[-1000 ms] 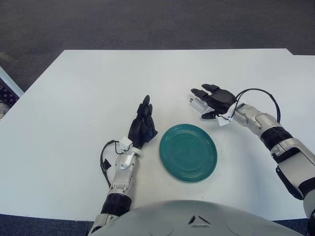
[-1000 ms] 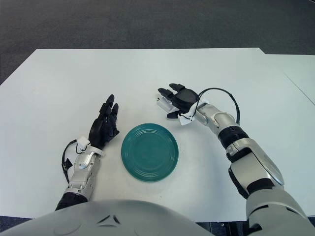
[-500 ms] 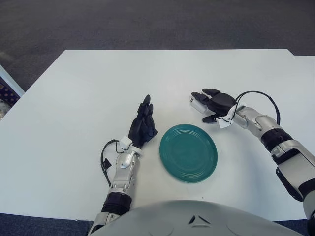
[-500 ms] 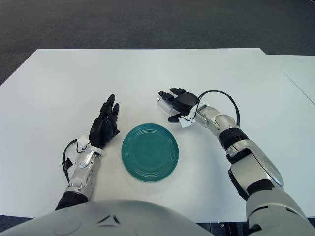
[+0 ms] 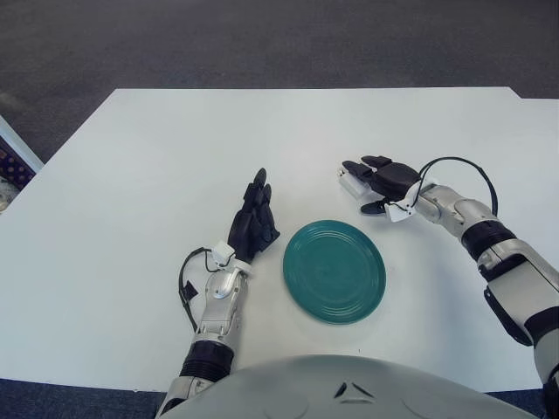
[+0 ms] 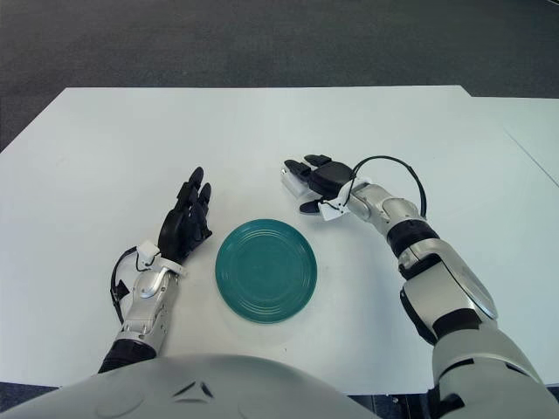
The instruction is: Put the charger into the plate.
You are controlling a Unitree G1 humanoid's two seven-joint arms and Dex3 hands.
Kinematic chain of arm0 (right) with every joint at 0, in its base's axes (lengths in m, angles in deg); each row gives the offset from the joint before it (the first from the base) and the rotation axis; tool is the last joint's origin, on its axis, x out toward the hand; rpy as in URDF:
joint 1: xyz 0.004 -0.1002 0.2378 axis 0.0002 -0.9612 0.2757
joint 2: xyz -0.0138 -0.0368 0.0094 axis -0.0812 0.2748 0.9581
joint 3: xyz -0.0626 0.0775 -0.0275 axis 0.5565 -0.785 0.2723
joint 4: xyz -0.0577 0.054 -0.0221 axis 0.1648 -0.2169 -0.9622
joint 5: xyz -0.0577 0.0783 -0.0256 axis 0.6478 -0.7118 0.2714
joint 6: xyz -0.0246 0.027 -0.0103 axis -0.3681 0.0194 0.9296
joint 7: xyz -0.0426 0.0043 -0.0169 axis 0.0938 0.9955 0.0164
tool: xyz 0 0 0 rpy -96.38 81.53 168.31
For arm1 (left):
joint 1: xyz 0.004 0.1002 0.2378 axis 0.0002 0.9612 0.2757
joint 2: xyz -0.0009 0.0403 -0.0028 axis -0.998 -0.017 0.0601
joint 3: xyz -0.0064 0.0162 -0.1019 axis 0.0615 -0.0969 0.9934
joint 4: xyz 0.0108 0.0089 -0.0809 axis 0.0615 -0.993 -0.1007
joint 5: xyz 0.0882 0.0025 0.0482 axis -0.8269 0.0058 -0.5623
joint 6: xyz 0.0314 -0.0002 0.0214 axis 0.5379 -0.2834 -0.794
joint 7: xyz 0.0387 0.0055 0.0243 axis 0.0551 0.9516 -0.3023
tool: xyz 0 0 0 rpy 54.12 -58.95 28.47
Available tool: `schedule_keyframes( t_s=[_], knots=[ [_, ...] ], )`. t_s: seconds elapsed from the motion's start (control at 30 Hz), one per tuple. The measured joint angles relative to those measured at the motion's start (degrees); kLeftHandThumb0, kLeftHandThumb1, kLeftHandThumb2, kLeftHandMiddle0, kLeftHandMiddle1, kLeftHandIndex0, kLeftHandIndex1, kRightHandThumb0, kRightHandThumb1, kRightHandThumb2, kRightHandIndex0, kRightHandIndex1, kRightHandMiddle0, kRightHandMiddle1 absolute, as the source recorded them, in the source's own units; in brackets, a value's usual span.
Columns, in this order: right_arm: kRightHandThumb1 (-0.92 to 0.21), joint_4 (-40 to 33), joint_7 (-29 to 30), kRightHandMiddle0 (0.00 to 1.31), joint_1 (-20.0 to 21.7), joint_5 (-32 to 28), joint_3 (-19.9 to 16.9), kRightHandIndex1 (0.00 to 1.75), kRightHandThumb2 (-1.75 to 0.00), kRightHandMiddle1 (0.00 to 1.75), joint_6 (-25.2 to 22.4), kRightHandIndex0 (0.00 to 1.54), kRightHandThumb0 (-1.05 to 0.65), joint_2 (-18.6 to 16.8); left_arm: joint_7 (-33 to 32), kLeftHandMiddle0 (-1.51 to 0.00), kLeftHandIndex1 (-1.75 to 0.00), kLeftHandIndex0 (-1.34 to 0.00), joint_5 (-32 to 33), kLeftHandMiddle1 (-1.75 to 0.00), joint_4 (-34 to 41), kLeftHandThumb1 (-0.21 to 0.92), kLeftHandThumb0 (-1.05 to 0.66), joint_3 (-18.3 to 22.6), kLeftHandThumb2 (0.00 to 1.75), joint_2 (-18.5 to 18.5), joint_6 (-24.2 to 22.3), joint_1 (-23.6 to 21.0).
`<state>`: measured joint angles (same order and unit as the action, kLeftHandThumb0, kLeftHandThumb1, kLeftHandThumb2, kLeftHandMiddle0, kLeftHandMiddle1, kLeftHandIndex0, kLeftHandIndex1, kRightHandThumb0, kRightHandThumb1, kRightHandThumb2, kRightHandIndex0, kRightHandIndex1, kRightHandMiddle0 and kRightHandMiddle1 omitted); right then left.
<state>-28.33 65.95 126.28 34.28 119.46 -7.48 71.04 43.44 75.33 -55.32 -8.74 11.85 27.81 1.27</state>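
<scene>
A small white charger [image 5: 350, 182] lies on the white table just beyond the upper right rim of the teal plate [image 5: 334, 271]. My right hand [image 5: 361, 186] reaches in from the right and hovers right over the charger. Its dark fingers [image 5: 353, 167] are stretched across the charger's top and its thumb [image 5: 370, 208] is spread below it, not closed on it. Part of the charger is hidden under the fingers. My left hand [image 5: 254, 221] is held above the table just left of the plate, fingers straight and holding nothing.
The white table [image 5: 157, 157] ends at its far edge towards dark carpet [image 5: 262, 44]. A black cable [image 5: 463, 166] loops over my right wrist. A second table edge [image 6: 537, 122] shows at the far right.
My right hand has lowered slightly and flattened its fingers over the charger. The charger, the plate and my left hand have not moved.
</scene>
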Motion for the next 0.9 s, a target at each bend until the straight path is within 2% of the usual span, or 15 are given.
schedule_keyframes(
  t_s=[0.47, 0.57, 0.77, 0.8, 0.83, 0.87, 0.9],
  knots=[
    [-0.92, 7.78, 2.39, 0.08, 3.82, 0.13, 2.18, 0.02, -0.58, 0.06, 0.19, 0.08, -0.83, -1.31, -1.16, -0.02, -0.13, 0.0, -0.3, 0.0, -0.04, 0.92, -0.8, -0.25, 0.97, 0.0, -0.23, -0.07],
    [-0.92, 8.6, 2.72, 0.03, 3.89, -0.19, 2.22, 0.03, -0.55, 0.28, 0.21, 0.16, -0.82, -1.46, -1.17, -0.02, -0.13, 0.0, -0.18, 0.0, 0.0, 0.92, -0.81, -0.25, 0.97, 0.0, -0.29, -0.04],
    [-0.92, 9.51, 3.98, 0.0, 3.88, -1.17, 1.83, 0.09, -0.52, 0.57, 0.18, 0.33, -0.8, -1.65, -1.6, -0.03, -0.14, 0.0, -0.29, 0.0, 0.22, 0.92, -0.82, -0.38, 0.98, 0.0, -0.27, 0.14],
    [-0.92, 9.6, 4.37, 0.0, 3.86, -1.5, 1.66, 0.17, -0.51, 0.67, 0.09, 0.35, -0.79, -1.69, -1.66, -0.03, -0.15, 0.0, -0.29, 0.0, 0.37, 0.92, -0.82, -0.44, 0.98, 0.0, -0.3, 0.22],
    [-0.92, 9.7, 4.83, 0.0, 3.75, -1.75, 1.48, 0.39, -0.5, 0.83, -0.06, 0.32, -0.78, -1.76, -1.71, -0.03, -0.15, 0.0, -0.29, 0.0, 0.59, 0.92, -0.82, -0.51, 0.97, -0.01, -0.45, 0.34],
    [-0.92, 9.76, 5.2, 0.0, 3.61, -1.97, 1.33, 0.76, -0.5, 1.04, -0.27, 0.28, -0.77, -1.82, -1.74, -0.03, -0.15, 0.0, -0.28, -0.01, 0.77, 0.92, -0.82, -0.57, 0.97, -0.01, -0.64, 0.45],
    [-0.92, 9.88, 5.87, 0.0, 3.39, -2.18, 1.13, 1.01, -0.5, 1.19, -0.51, 0.25, -0.76, -1.91, -1.76, -0.03, -0.16, 0.0, -0.27, -0.01, 0.98, 0.92, -0.82, -0.62, 0.97, -0.01, -0.81, 0.57]
  ],
)
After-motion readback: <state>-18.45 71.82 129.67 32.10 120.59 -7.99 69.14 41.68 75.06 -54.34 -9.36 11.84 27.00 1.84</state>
